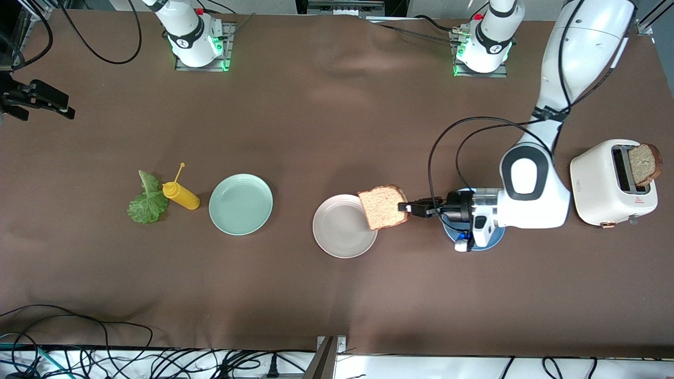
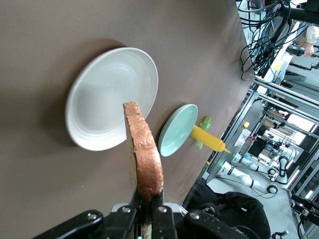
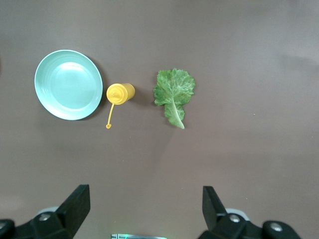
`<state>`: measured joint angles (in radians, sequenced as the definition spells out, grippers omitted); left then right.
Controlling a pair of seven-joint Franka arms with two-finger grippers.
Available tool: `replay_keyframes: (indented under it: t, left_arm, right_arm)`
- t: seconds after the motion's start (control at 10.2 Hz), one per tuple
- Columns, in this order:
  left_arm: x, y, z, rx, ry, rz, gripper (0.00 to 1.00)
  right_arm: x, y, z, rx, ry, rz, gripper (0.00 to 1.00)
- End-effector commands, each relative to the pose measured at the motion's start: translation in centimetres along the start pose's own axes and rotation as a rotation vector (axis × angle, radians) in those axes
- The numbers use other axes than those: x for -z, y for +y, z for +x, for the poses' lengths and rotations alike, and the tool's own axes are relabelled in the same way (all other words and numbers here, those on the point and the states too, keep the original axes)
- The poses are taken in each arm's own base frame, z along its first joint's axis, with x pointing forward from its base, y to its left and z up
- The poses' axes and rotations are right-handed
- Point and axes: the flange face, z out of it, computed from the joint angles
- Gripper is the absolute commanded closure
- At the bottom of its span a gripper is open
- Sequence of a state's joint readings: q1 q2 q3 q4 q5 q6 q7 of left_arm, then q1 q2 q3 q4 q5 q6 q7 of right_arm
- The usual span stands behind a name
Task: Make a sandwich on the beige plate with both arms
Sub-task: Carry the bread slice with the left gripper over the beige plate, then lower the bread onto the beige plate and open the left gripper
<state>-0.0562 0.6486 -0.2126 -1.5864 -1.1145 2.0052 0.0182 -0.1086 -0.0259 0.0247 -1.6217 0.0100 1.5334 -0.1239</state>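
Brown cloth covers the table seen in the front view. Right of centre, a slice of bread is held on edge by the left gripper, whose fingers are clamped tight on its crust; the slice hangs over the rim of the beige plate. A blue plate lies under the left wrist. At the right edge of the frame, a second slice stands in a white toaster. Left of centre lie a mint green plate, a yellow squeeze bottle and a lettuce leaf. In the right wrist view, the right gripper is seen spread wide and holding nothing, above bare cloth.
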Motion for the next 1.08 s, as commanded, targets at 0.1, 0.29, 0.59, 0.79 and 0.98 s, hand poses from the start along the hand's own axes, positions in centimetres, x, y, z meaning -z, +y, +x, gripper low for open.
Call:
replay_keyframes:
  t: [0.1, 0.29, 0.59, 0.79, 0.98]
  left_arm:
    - [-3.1, -1.4, 1.5, -0.019, 0.041, -0.061, 1.0]
    - [-6.3, -2.6, 1.9, 0.008, 0.077, -0.091, 1.0]
    - [-8.6, -3.7, 2.9, 0.059, 0.113, -0.123, 1.0]
    - [-9.7, -3.6, 2.8, 0.097, 0.133, -0.164, 1.0]
    - [-10.7, -2.9, 2.8, 0.113, 0.147, -0.195, 1.0]
  right_arm:
    - [0.4, 0.2, -0.1, -0.001, 0.001, 0.009, 0.0]
    - [0.4, 0.2, -0.1, -0.001, 0.001, 0.009, 0.0]
    - [0.4, 0.2, -0.2, -0.001, 0.002, 0.008, 0.0]
    - [0.4, 0.2, -0.1, -0.001, 0.002, 0.008, 0.0]
    - [-0.4, 0.3, 0.3, -0.004, -0.013, 0.011, 0.0]
